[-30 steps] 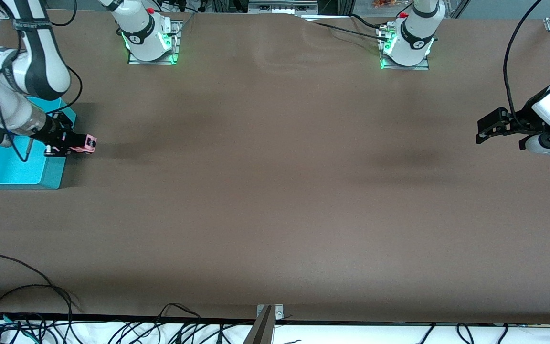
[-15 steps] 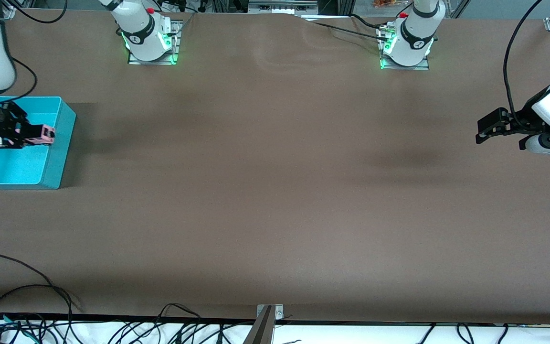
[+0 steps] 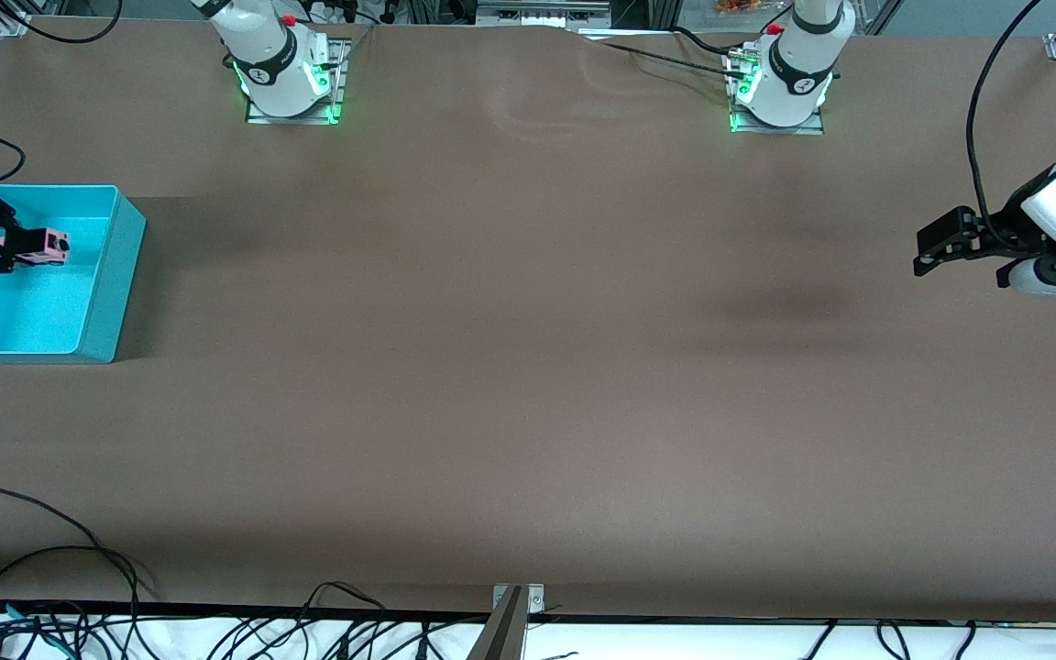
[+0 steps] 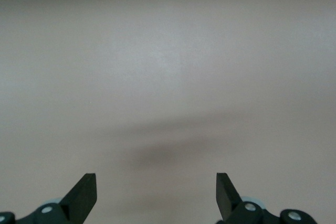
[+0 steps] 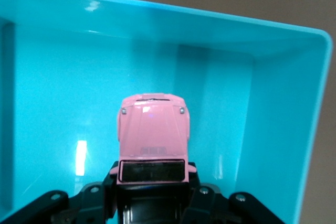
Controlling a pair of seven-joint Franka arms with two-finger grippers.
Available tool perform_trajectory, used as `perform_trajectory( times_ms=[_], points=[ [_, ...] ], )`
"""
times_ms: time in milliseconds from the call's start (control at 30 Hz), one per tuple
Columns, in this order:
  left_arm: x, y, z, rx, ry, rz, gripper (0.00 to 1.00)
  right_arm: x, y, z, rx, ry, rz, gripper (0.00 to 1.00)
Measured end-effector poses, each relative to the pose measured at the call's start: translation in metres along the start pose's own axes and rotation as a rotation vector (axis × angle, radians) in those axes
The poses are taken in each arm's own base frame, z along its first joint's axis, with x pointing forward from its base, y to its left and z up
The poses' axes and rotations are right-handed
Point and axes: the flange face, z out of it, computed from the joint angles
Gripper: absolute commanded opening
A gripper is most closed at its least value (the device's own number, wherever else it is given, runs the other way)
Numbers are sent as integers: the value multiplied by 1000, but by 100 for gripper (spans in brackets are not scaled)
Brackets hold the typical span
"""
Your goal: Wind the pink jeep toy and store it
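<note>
My right gripper (image 3: pixel 22 249) is shut on the pink jeep toy (image 3: pixel 45 246) and holds it in the air over the inside of the turquoise bin (image 3: pixel 99 302). In the right wrist view the pink jeep toy (image 5: pixel 152 129) shows its pink hood and dark windscreen, with the right gripper (image 5: pixel 152 190) clamped on its rear and the bin's floor (image 5: pixel 58 103) under it. My left gripper (image 3: pixel 924 252) waits open above bare table at the left arm's end; in the left wrist view the left gripper (image 4: pixel 156 195) has nothing between its fingertips.
The bin stands at the right arm's end of the brown table (image 3: pixel 528 367). Both arm bases (image 3: pixel 285 69) stand along the table's edge farthest from the front camera. Loose cables (image 3: pixel 51 596) lie along the edge nearest to it.
My right gripper has carried the jeep from beside the bin's wall to over the bin's inside. The left arm has not moved.
</note>
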Motion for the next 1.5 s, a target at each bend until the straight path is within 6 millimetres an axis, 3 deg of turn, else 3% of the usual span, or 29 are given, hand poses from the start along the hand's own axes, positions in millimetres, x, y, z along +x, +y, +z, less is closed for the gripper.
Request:
perform_trajectory(
  times_ms=[167,500,667,767,1167,1367,1500],
  points=[
    [0,0,0,0,0,0,100,5,-5,24,0,19,0,35],
    [0,0,0,0,0,0,100,16,-6,52,13,33,25,39],
    [0,0,0,0,0,0,100,13,-8,61,13,26,30,64],
    [0,0,0,0,0,0,100,13,-9,63,11,23,30,100],
    [0,-2,0,0,0,-3,100,8,-18,58,26,27,16,100],
    [0,-1,0,0,0,-1,100,-2,-33,32,57,29,-11,100],
    [0,-1,0,0,0,-1,100,-12,-39,4,61,9,-32,100]
  ],
)
